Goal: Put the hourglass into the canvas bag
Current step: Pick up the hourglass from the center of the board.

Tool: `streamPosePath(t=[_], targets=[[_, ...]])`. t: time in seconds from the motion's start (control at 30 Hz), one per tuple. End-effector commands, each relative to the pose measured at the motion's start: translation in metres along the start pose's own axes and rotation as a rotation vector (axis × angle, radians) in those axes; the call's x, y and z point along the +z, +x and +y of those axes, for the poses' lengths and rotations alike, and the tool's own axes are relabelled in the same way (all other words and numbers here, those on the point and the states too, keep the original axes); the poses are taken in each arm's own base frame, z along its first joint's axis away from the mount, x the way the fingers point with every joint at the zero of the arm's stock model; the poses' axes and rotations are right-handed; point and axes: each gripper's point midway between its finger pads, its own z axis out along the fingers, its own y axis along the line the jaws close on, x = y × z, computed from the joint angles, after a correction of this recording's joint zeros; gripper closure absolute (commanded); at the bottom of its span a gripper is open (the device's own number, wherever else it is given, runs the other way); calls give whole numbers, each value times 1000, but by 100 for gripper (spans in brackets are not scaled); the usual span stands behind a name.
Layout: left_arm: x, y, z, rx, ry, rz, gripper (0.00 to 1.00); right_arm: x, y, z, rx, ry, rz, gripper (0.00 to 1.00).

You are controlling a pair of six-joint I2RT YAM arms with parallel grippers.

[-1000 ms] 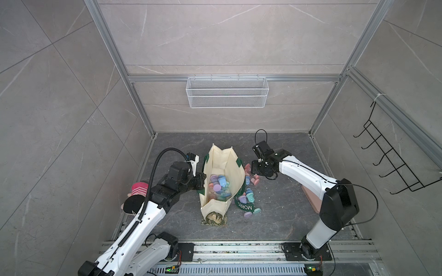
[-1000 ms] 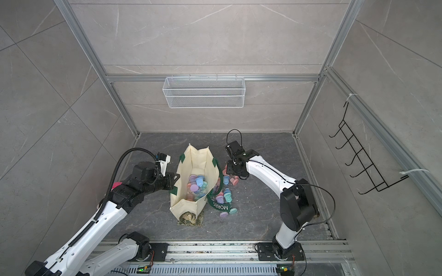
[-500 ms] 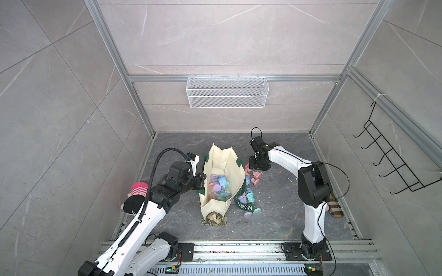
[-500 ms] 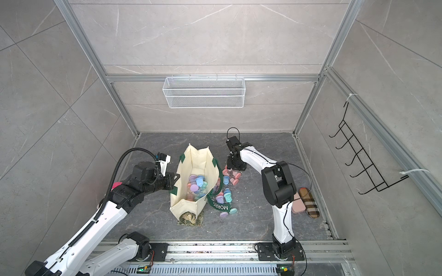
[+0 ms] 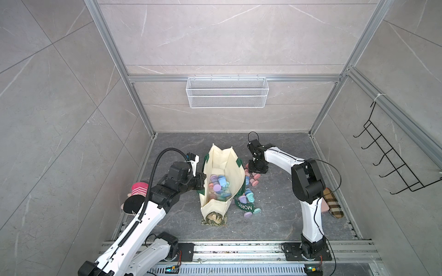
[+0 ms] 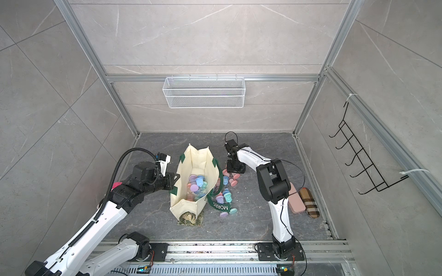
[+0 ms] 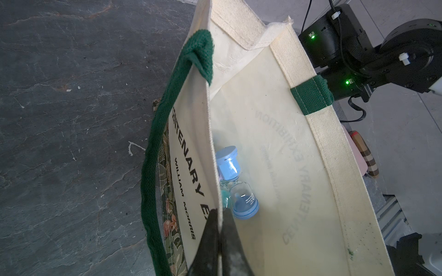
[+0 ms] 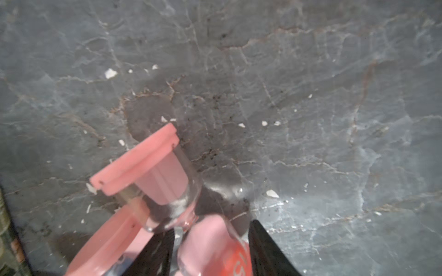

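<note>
Hourglass in hand first: my right pincer (image 8: 211, 228) stands narrow, one finger on either side of a bulb of a pink hourglass (image 8: 165, 181). It lies on the grey floor (image 8: 311, 95) just outside the canvas bag (image 5: 216, 159) and is not yet lifted. I cannot tell whether the pads are biting the glass. My left pincer (image 7: 220, 211) is pinched tight on the bag's side wall, holding the mouth open. Inside the bag I see a heap of pastel hourglasses (image 5: 218, 185), so I judge a good part of the job done. That leaves this pink one, the other pink ones (image 5: 254, 181) beside it, and a cluster of blue, purple and teal ones (image 5: 248, 198) around the MORRIS strap (image 5: 246, 207).
</note>
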Motion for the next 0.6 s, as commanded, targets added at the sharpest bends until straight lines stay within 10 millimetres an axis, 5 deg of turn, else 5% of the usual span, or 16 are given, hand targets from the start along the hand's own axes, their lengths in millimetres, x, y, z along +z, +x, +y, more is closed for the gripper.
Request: streamPosePath(t=[0.0, 0.23, 0.57], targets=[[-6, -7, -9, 26, 38, -35, 100, 5, 14, -13, 22, 44, 39, 48], [-7, -7, -9, 26, 37, -39, 100, 12, 24, -26, 48, 82, 61, 52], [-6, -8, -9, 27, 38, -40, 100, -3, 35, -39, 85, 74, 24, 81]])
